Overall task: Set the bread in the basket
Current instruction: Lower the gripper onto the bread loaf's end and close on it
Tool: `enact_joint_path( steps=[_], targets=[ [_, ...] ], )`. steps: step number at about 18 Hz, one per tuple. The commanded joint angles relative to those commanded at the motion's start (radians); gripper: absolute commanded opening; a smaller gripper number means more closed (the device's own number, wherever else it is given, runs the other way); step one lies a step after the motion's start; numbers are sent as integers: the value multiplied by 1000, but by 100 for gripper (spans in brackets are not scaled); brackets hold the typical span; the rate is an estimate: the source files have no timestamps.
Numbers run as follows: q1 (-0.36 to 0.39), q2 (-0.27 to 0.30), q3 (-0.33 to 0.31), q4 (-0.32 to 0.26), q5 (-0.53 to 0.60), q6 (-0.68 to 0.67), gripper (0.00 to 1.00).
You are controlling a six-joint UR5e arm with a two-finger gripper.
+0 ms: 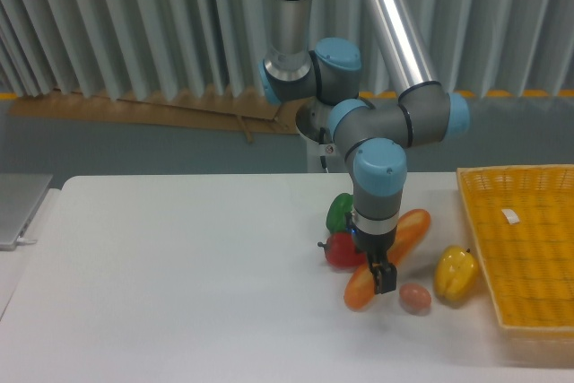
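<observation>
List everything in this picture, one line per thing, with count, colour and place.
bread: one, orange-brown, lying diagonally on the table, its middle hidden behind the gripper.
basket: one, yellow-orange woven, at the table's right edge, with a small white tag inside.
green pepper: one, green, just left of the bread, partly behind the arm.
red pepper: one, red, in front of the green one.
yellow pepper: one, yellow, between the bread and the basket.
egg: one, tan, by the bread's near end.
table: one, white.
gripper: one, black, down at the bread's lower half; jaws open.
</observation>
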Motion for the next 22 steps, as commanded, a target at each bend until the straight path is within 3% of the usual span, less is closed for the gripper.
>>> enact_joint_path(
  steps=[7,22],
  targets=[
    [20,2,-37,23,0,20,100],
    [8,-9,-46,26,0,52,100]
  ],
)
